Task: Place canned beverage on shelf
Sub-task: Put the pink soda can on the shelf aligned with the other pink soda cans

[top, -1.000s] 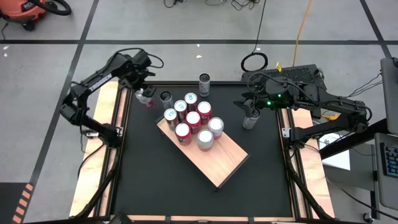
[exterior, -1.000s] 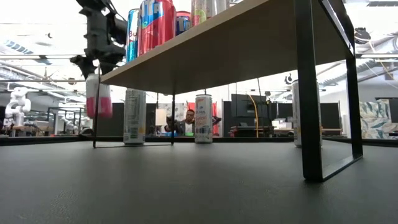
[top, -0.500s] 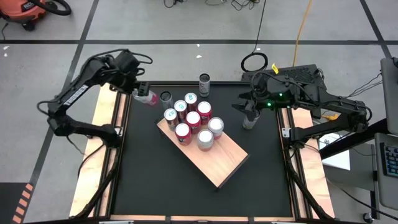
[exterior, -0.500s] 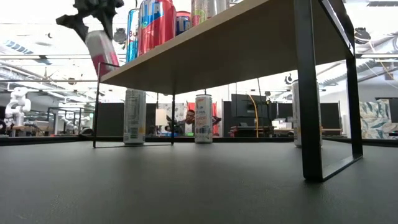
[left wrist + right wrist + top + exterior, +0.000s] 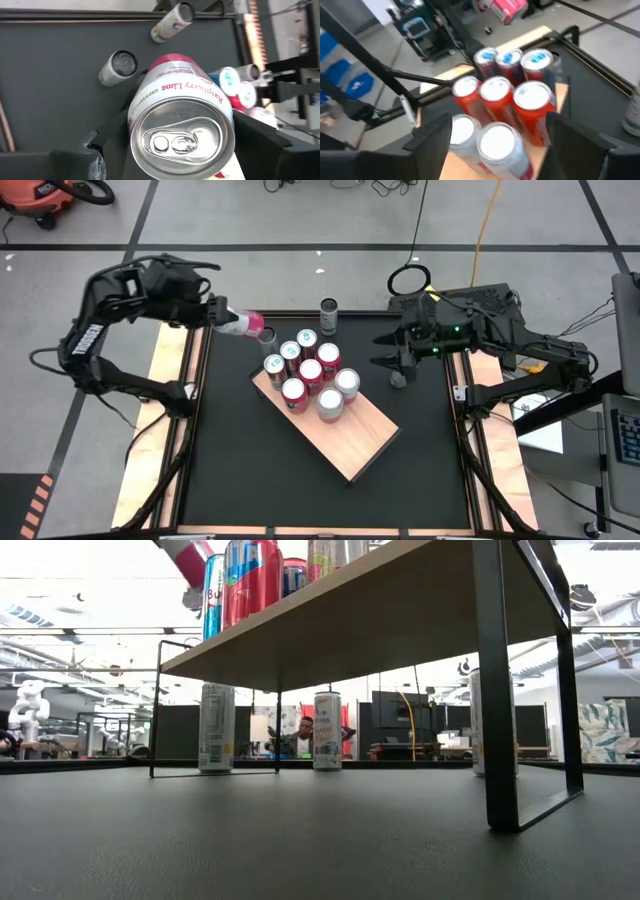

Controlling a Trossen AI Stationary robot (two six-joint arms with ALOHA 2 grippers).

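My left gripper (image 5: 221, 317) is shut on a pink and white can (image 5: 172, 82) high above the table's far left corner, beside the shelf's cans. In the low view only the can's pink end (image 5: 190, 554) shows at the top. The shelf (image 5: 355, 435) is a pale wood slab on black legs (image 5: 495, 690), and several cans (image 5: 308, 372) stand on its far left end. My right gripper (image 5: 392, 361) hangs open at the far right, above a grey can (image 5: 398, 380) that stands on the table. Nothing is between its fingers. My left gripper pinches the can's round side just below the lid (image 5: 136, 125) between its two fingers (image 5: 112, 147), one on each side. The fingers slant down from the table's left and lie along the can. The can is lifted clear and tilted, its pink bottom end (image 5: 255, 326) toward the shelf.
Two more cans stand on the black table past the shelf's far end, one dark-topped (image 5: 266, 336) and one farther back (image 5: 328, 315). The near half of the shelf top is bare wood. Wooden strips (image 5: 170, 410) edge the table. A person (image 5: 303, 735) sits in the room behind.
My left gripper has risen from near the table to above shelf height with the pink can, moving toward the shelf. It has tipped, so the can has gone from upright to slanted. My right gripper has turned at the wrist where it hangs.
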